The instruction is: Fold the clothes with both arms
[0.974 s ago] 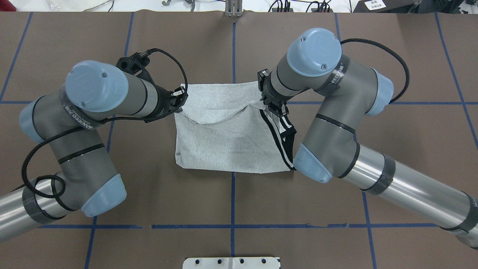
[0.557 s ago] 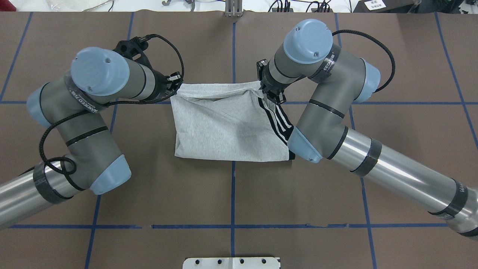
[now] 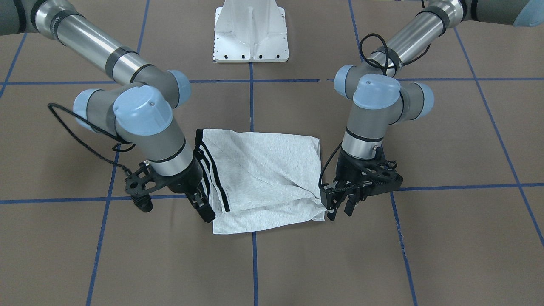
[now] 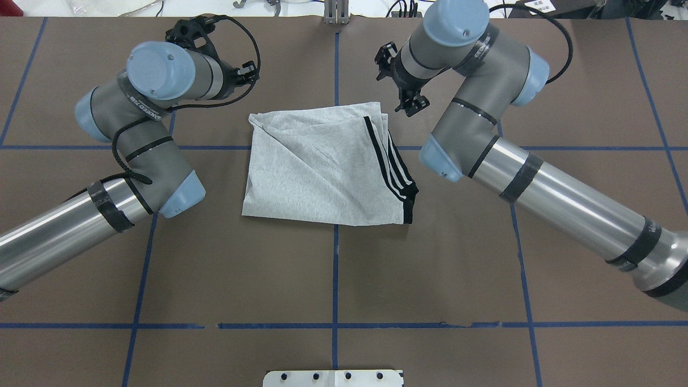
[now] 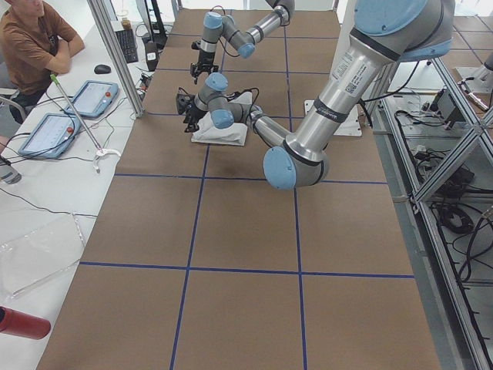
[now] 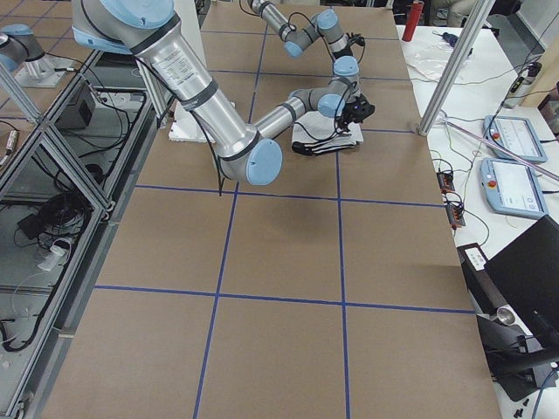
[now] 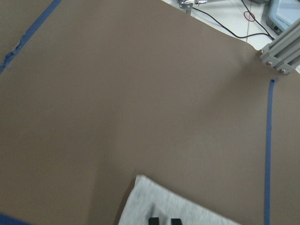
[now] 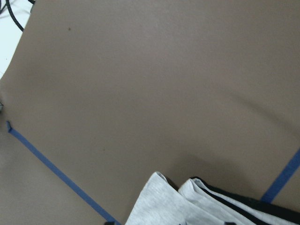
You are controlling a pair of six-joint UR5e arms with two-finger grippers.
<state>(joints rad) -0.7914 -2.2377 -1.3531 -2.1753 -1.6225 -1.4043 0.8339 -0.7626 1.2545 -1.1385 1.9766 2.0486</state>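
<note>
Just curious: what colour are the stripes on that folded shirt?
Black stripes on light grey shirt; clearest overhead.

Band lettering on the left arm (image 4: 142, 134) is too blurred to read.

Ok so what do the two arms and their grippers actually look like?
The left arm and right arm are silver tubes with grey joint housings, light-blue round caps and black bands, plus white lettering round a housing. Braided black cables loop past each wrist. The left gripper and right gripper are black, two-fingered, on perforated black brackets.
</note>
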